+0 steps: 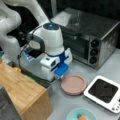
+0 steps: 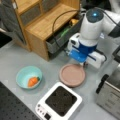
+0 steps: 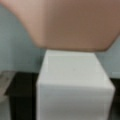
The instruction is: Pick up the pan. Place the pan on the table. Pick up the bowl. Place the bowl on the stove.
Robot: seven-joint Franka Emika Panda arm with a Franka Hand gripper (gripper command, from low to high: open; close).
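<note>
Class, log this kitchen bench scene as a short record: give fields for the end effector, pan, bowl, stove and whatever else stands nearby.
end effector: low at the pan's edge, gripping it
pan: pink, held just above the grey table, beside the stove, not on it
bowl: teal, on the table, orange item inside
stove: black top bare
toaster oven: steel, behind the pan in a front view
wooden counter: beside the arm
</note>
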